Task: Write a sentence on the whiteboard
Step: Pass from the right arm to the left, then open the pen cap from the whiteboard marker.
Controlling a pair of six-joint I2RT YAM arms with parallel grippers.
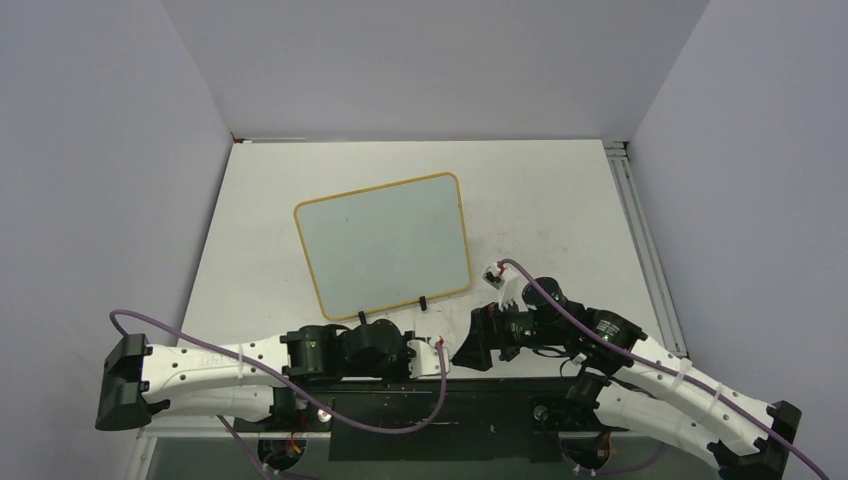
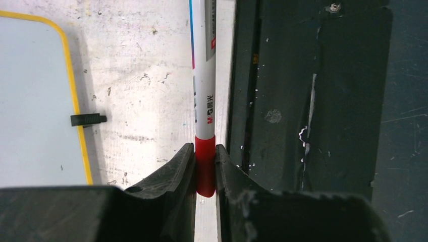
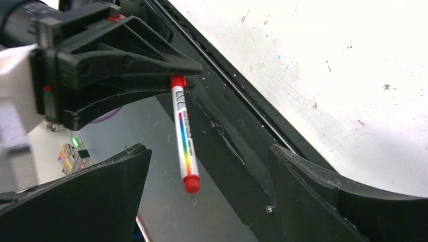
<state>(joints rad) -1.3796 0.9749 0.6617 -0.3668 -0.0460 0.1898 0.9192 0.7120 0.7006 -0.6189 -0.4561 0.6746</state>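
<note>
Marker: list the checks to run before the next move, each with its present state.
1. Left end effector shut on the marker at one red end: ok.
2. Right end effector open, one finger on each side of the marker, touching nothing: ok.
3. Marker tip uncapped and ready to write: cannot tell, both ends show red.
4. Whiteboard unobstructed in the top view: ok.
5. Whiteboard written on: not ok, its face is blank.
</note>
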